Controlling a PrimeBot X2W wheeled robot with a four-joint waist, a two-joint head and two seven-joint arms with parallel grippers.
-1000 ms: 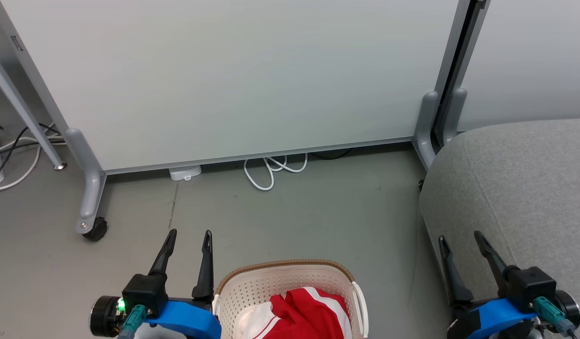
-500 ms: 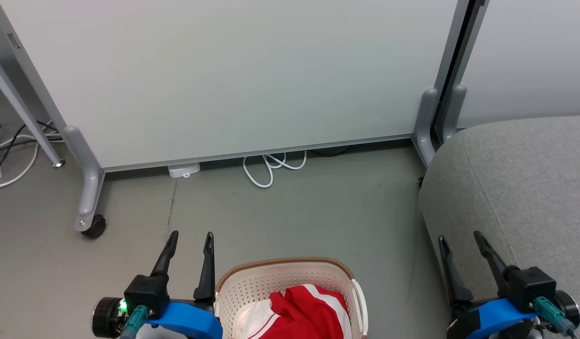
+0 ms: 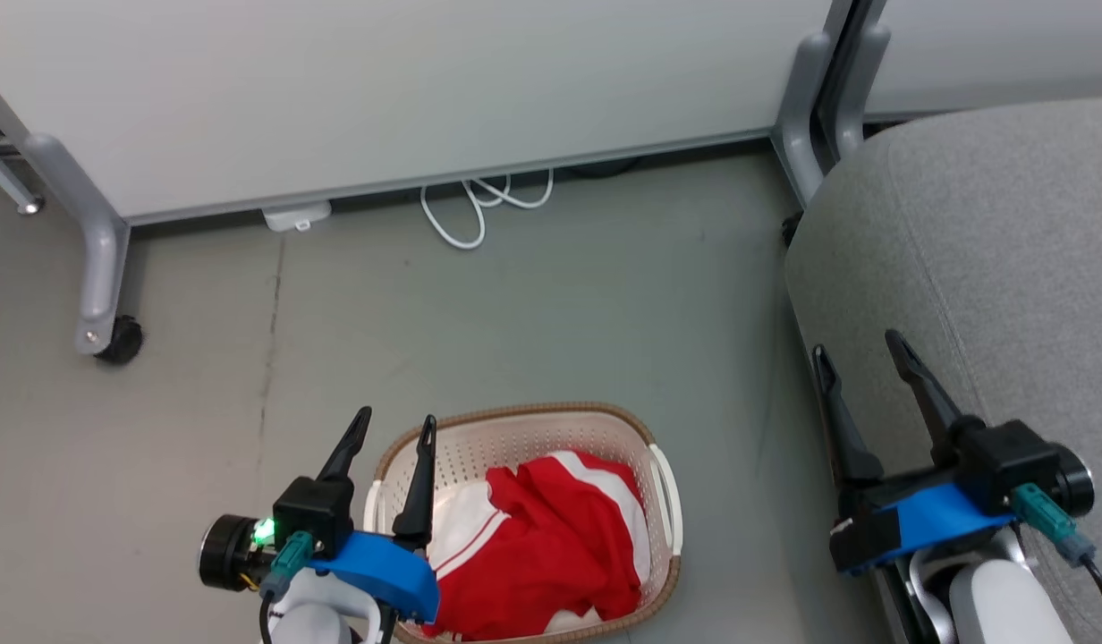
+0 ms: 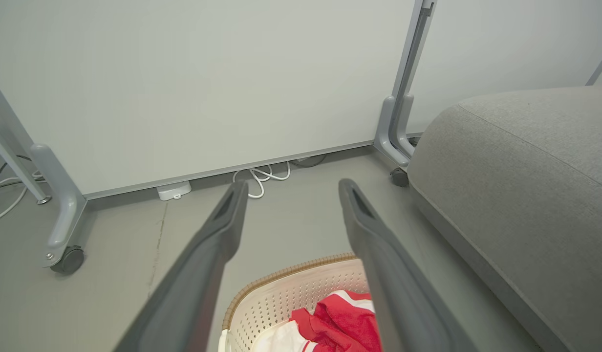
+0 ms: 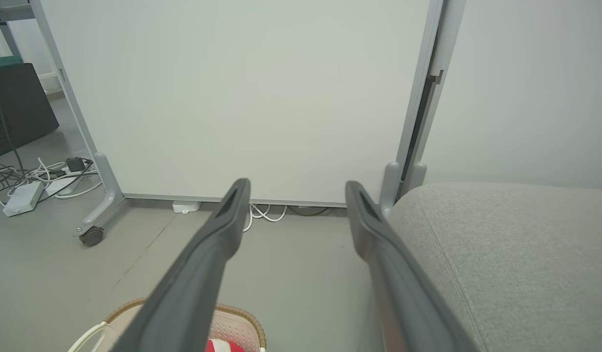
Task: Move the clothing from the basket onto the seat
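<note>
Red clothing (image 3: pixel 551 532) with white stripes lies bunched inside the cream basket (image 3: pixel 515 427), which stands on the floor at the lower middle of the head view. The basket (image 4: pixel 301 288) and clothing (image 4: pixel 347 318) also show low in the left wrist view. My left gripper (image 3: pixel 395 420) hovers open over the basket's left rim, fingers pointing away from me. The grey seat (image 3: pixel 1007 259) fills the right side. My right gripper (image 3: pixel 857 343) stands open at the seat's left edge, nothing between its fingers. The seat (image 5: pixel 501 254) appears in the right wrist view too.
A white partition panel (image 3: pixel 381 80) on grey wheeled legs (image 3: pixel 99 268) stands behind the basket. White cable (image 3: pixel 475 210) loops along its base beside a small white box (image 3: pixel 296 217). More cables and a power strip (image 5: pixel 25 195) lie at the far left. Bare grey floor (image 3: pixel 533 313) lies between basket and panel.
The head camera has tilted down, so more of the basket and clothing shows. My left gripper now stands over the basket's left rim. Both grippers stay open.
</note>
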